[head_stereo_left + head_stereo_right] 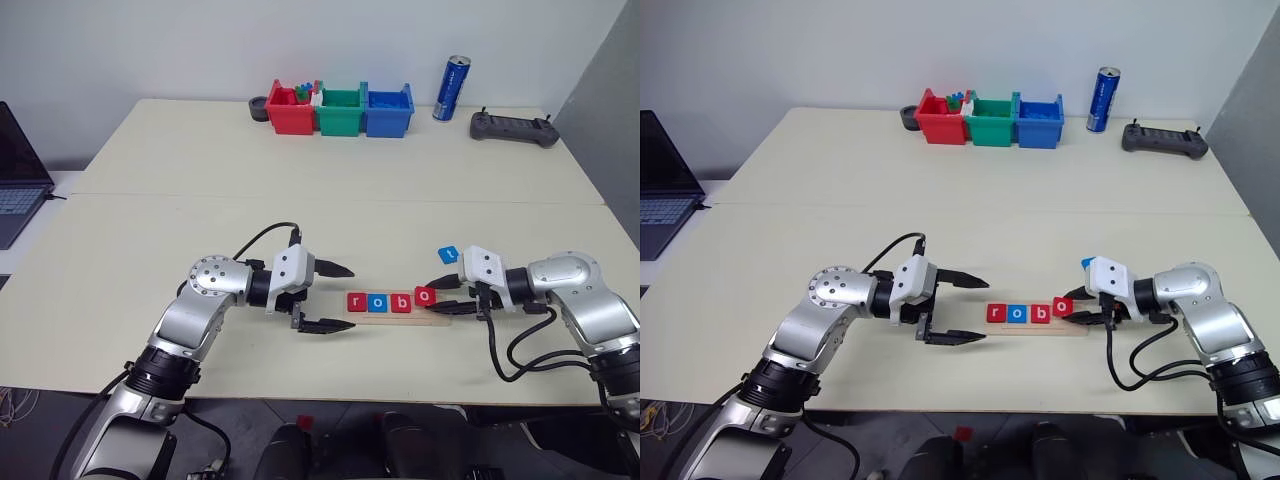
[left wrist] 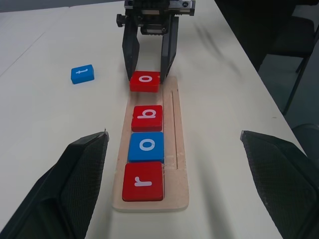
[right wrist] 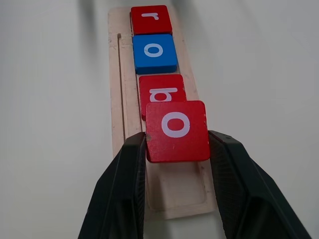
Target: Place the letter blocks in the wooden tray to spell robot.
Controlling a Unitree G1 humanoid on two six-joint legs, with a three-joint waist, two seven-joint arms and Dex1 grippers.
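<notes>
Between the right gripper's [image 3: 177, 149] clamped fingers, the red square "o" tile [image 3: 176, 130] hangs above the free space beside the red "b" tile [image 3: 162, 90] on the pale wooden tray [image 3: 115, 99], while the left gripper [image 1: 335, 297] stands open.

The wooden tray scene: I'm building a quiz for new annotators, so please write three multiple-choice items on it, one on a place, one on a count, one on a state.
1. Where is the blue t block?
A. on the table beside the wooden tray
B. in the tray
C. in the green bin

2. How many letter blocks lie flat in the tray?
A. one
B. three
C. five

3. What is the right gripper doing?
A. hanging open
B. gripping the red o block over the tray
C. holding the can

Answers: 1 A, the t lies on bare tabletop off the tray. 2 B, red r, blue o and red b sit in a row. 3 B, both fingers press the block's sides.
</notes>
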